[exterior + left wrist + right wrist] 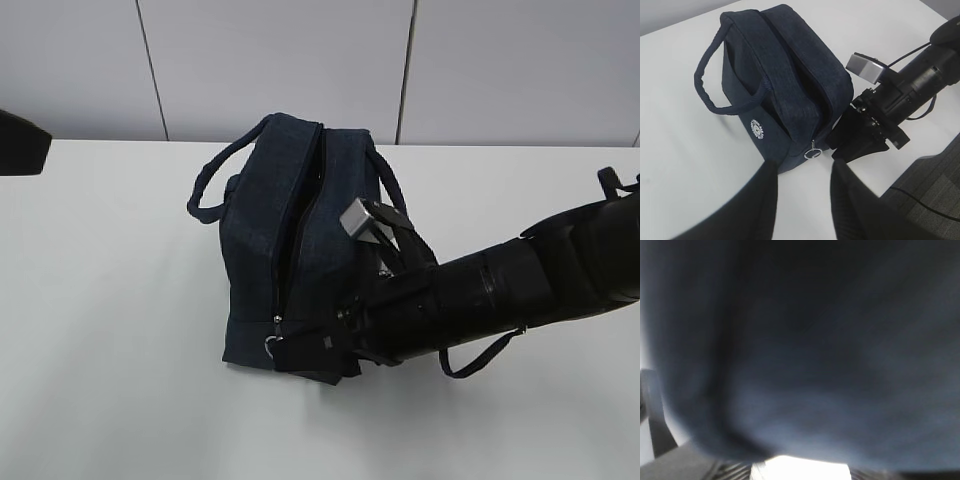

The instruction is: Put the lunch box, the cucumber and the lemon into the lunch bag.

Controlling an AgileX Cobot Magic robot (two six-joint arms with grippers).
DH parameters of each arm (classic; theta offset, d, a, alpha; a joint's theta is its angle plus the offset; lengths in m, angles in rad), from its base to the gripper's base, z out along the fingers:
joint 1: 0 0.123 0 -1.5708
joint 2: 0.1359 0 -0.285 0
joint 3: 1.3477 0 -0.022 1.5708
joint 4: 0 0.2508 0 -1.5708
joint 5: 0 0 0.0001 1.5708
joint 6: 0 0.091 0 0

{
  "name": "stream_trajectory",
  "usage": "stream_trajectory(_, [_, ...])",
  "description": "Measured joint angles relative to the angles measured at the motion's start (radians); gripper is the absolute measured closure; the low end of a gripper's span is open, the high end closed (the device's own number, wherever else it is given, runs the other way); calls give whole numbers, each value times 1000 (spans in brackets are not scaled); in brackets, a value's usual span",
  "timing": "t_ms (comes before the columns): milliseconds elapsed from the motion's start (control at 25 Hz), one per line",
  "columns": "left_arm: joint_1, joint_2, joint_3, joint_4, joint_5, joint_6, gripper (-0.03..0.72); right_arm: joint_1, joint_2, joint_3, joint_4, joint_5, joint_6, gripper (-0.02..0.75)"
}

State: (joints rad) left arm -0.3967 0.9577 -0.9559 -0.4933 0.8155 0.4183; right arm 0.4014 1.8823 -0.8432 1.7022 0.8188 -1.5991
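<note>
Surface (100, 300) is carrying only the bag (270, 250), which is standing upright near the middle with its long axis and zipper line running away from you toward the wall. You are seeing the zipper drawn along the top, its ring pull (812, 153) hanging at the near end. Your right pincer (860, 142) is sitting nearer, pressed against the bag's near right corner just beside that pull; its jaws are standing apart, and whether they are pinching fabric you cannot tell. Your left pincer (802, 200) is hanging high off to the side of the bag, jaws apart, holding nothing. You are not seeing the box, cucumber or lemon anywhere. Your right wrist view is showing mostly blurred navy cloth.
</note>
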Motion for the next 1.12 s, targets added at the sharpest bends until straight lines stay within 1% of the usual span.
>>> stream_trajectory(200, [0, 0, 0, 2, 0, 0, 449, 0, 4, 0, 13, -19, 0, 348])
stream_trajectory(520, [0, 0, 0, 3, 0, 0, 449, 7, 38, 0, 95, -44, -20, 348])
stream_trajectory(960, [0, 0, 0, 4, 0, 0, 449, 65, 40, -29, 104, -121, -40, 348])
stream_trajectory(1120, [0, 0, 0, 4, 0, 0, 449, 72, 50, -48, 104, -152, -40, 348])
